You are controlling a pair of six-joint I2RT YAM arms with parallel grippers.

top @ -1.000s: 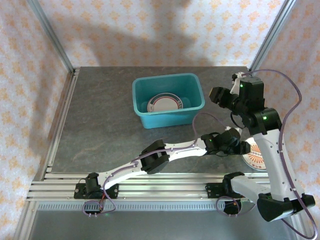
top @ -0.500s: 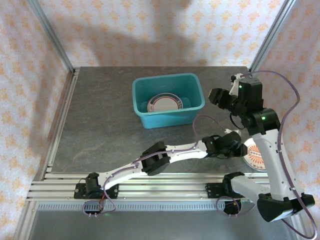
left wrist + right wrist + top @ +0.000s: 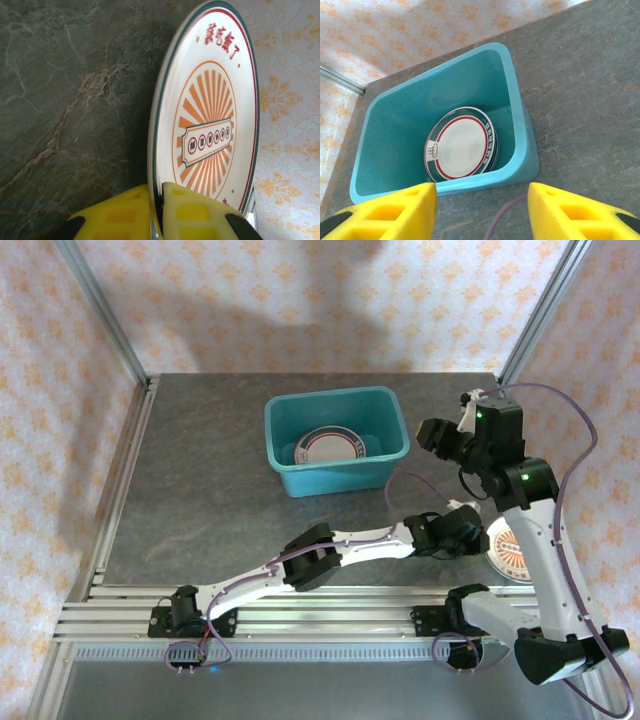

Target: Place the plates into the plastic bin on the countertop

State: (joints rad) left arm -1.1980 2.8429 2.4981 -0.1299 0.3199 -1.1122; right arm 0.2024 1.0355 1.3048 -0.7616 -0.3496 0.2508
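Grip matters: left gripper (image 3: 156,196) clamps the sunburst plate (image 3: 212,120) by its left rim, so lift slowly toward the teal bin (image 3: 335,478) far-left; right gripper (image 3: 482,194) hangs open, empty.

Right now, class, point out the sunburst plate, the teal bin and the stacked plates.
sunburst plate (image 3: 207,142), left wrist view, central banner.
teal bin (image 3: 395,127), right wrist view, inner left wall.
stacked plates (image 3: 461,150), right wrist view, top plate's white centre.

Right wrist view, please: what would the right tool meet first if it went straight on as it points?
Probably the plastic bin, about its near rim, or the stacked plates inside; depth is unclear.
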